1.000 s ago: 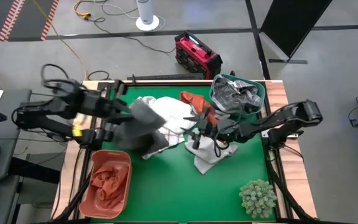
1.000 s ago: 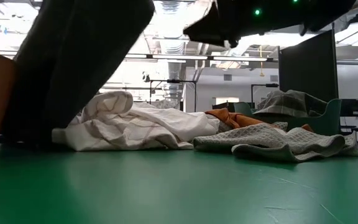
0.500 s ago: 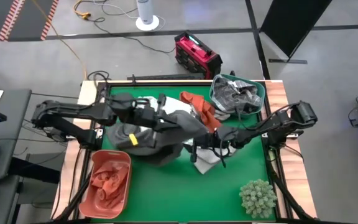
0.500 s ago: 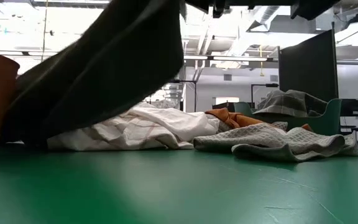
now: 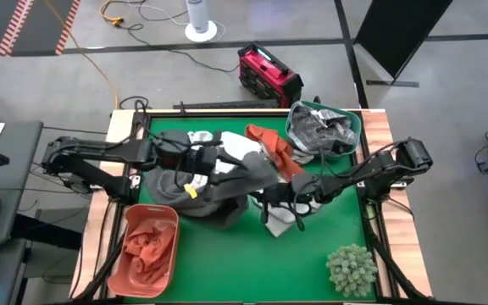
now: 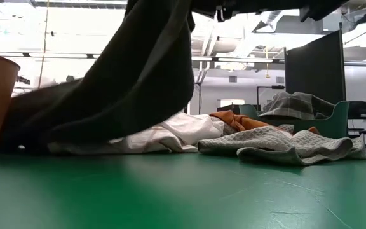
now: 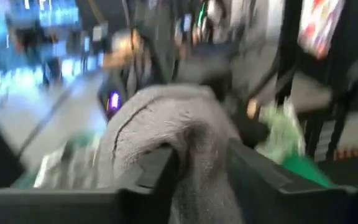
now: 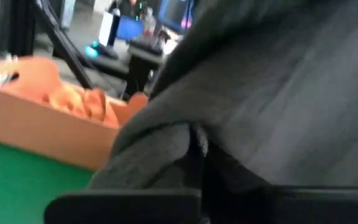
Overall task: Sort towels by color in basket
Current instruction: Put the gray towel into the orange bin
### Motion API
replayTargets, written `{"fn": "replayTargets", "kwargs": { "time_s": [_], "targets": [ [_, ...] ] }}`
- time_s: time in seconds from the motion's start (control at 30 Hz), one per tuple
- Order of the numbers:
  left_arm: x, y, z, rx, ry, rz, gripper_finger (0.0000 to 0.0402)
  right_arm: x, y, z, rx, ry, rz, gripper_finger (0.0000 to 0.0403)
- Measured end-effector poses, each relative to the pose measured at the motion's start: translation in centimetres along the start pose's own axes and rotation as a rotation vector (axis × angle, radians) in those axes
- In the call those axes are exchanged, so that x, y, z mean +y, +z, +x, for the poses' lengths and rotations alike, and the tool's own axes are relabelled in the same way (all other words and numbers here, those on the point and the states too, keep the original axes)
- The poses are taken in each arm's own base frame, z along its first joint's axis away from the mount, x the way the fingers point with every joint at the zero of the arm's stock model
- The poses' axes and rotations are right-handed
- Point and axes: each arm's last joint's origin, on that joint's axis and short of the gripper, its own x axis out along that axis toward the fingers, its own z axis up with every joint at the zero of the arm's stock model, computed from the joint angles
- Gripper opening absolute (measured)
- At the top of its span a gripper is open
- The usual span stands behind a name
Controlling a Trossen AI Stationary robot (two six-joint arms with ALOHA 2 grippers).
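Note:
A plain dark grey towel [image 5: 227, 182] is held up slack at its right end, where my two grippers are close together, over the middle of the table; in the low view it hangs as a dark sheet [image 6: 126, 83] whose lower left part rests on the table. My left gripper [image 5: 214, 163] is at its upper right part, fingers parted around a fold. My right gripper [image 5: 265, 202] is shut on its right end. Under it lie white towels [image 5: 240, 148], with a rust-orange towel [image 5: 269, 140] and a grey checked towel [image 5: 282, 220] beside them. My left gripper has a thick fold of the grey towel [image 7: 185, 118] lying between its parted fingers [image 7: 148, 180] and humped over them. Whether the pads press on the fold, I cannot tell. My right gripper pinches a bunched edge of the grey towel [image 8: 173, 140] between its two fingers, coming level from the table's right side. The cloth rises from the fingers, and its far part lies on the table.
An orange basket [image 5: 146, 246] with rust-orange cloth stands at the near left. A green basket [image 5: 324, 127] with grey checked towels stands at the far right. A spiky pale-green plant ball [image 5: 352, 268] sits at the near right corner. Bare green table lies along the near edge.
My left gripper has carried the grey towel from the table's left edge toward the middle, and the towel has spread out over the white towels. My right gripper has gone toward the left and near edges, onto the towel's right end, and has taken hold of it.

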Motion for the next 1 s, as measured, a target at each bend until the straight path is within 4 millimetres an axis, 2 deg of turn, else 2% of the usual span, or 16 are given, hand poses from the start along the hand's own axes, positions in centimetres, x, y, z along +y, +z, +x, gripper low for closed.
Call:
{"fn": "replayTargets", "kwargs": {
  "time_s": [0.17,0.27,0.4,0.53,0.87,1.0],
  "targets": [
    [-0.4,-2.5,-2.6,0.346,0.029,-0.070,0.0205,-0.8,0.2,-1.0,0.128,-0.060,-0.035,0.0049],
    [-1.3,-4.4,-2.7,0.521,0.016,-0.144,0.0222,-1.3,0.3,-1.6,0.180,-0.056,-0.011,0.0052],
    [-3.1,-7.2,-1.3,0.631,-0.007,-0.169,0.0227,-2.1,0.5,-2.3,0.225,-0.060,0.032,0.0055],
    [-4.7,-9.9,1.0,0.703,-0.005,-0.155,0.0228,-2.6,0.3,-2.4,0.250,-0.071,0.066,0.0072],
    [-8.5,-16.6,5.8,0.942,-0.005,-0.187,0.0228,-3.6,-2.0,-2.7,0.449,-0.111,0.083,0.0153],
    [-9.2,-18.7,7.2,0.994,-0.009,-0.196,0.0228,-4.5,-2.0,-3.4,0.501,-0.127,0.106,0.0185]
  ]
}}
